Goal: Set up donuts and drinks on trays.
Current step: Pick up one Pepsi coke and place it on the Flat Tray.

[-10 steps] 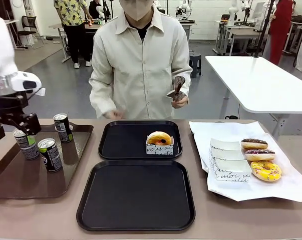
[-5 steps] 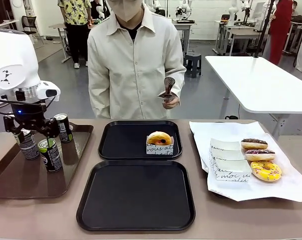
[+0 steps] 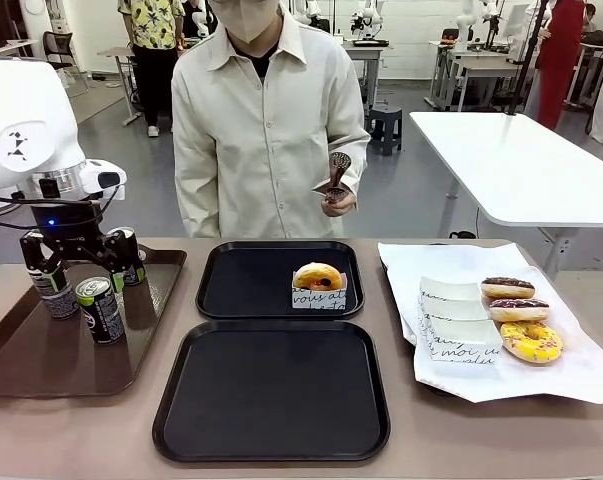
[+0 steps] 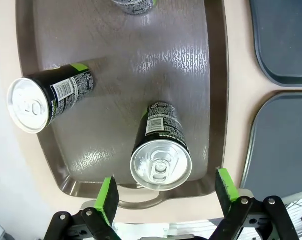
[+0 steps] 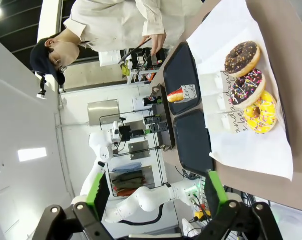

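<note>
Hovering over the brown tray (image 4: pixel 140 60), the left jaws stand wide open, green pads (image 4: pixel 108 196) gripping nothing. One can (image 4: pixel 161 150) stands straight below the gap between them, silver top and pull tab facing up. A barcode and fine white print run down its dark side, too small to read. A second can (image 4: pixel 45 97) stands outside the jaws, off beyond that same pad, with a green band, a barcode and more unreadable print. A third can (image 4: pixel 133 4) is farthest ahead of the jaws, cut off by the picture's edge. No brand name can be made out on any of them.

Two black trays lie on the worktop (image 3: pixel 581 430) beside the brown tray, toward the other pad's side. They are the near tray (image 3: pixel 271 390) and the far tray (image 3: pixel 251 280), which carries one donut (image 3: pixel 318 275) in a white sleeve whose script reads "vous al" before it is cut off.

The right jaws are also open and hold nothing, their pads (image 5: pixel 96 192) well apart. Far ahead of them, on white paper (image 5: pixel 251 150), lie a chocolate donut (image 5: pixel 242 57), a sprinkled chocolate donut (image 5: pixel 247 86) and a yellow donut (image 5: pixel 261 114). They sit close in a row beside a stack of sleeves (image 3: pixel 459 320) printed with script that looks like "moi au".
</note>
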You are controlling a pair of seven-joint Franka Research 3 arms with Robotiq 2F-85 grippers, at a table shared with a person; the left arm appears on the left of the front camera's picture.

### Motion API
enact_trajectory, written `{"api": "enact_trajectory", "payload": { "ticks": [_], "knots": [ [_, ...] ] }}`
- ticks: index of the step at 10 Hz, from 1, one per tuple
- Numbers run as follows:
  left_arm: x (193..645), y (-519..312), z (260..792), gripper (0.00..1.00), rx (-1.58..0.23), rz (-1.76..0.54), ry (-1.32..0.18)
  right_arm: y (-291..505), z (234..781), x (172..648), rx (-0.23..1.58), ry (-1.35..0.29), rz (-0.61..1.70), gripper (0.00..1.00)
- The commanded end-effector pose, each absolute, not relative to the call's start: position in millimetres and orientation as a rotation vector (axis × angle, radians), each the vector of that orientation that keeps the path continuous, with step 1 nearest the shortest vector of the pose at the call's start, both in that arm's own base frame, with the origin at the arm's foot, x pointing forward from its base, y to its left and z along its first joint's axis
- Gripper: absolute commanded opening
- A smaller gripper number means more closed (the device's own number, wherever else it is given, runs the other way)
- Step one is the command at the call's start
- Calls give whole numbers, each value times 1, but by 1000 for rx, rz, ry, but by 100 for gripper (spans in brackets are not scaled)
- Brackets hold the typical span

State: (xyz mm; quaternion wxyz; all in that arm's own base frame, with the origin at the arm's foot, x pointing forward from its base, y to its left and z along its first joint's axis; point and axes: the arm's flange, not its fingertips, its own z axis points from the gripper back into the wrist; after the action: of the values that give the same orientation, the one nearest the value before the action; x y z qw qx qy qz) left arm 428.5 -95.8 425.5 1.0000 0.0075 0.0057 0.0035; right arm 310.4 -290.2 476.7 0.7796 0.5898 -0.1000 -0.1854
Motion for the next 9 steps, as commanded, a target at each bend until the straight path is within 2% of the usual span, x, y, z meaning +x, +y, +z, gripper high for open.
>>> {"api": "enact_trajectory", "payload": {
  "ticks": [1, 6, 9],
  "knots": [
    [429, -97, 422, 100, -27, 33, -4, -291, 476, 311, 1290, -223, -400, 100],
    [431, -92, 400, 100, -35, -12, -64, -291, 476, 311, 1290, -223, -400, 100],
    [434, -92, 388, 100, -82, -53, -31, -291, 476, 311, 1290, -223, -400, 100]
  ]
}}
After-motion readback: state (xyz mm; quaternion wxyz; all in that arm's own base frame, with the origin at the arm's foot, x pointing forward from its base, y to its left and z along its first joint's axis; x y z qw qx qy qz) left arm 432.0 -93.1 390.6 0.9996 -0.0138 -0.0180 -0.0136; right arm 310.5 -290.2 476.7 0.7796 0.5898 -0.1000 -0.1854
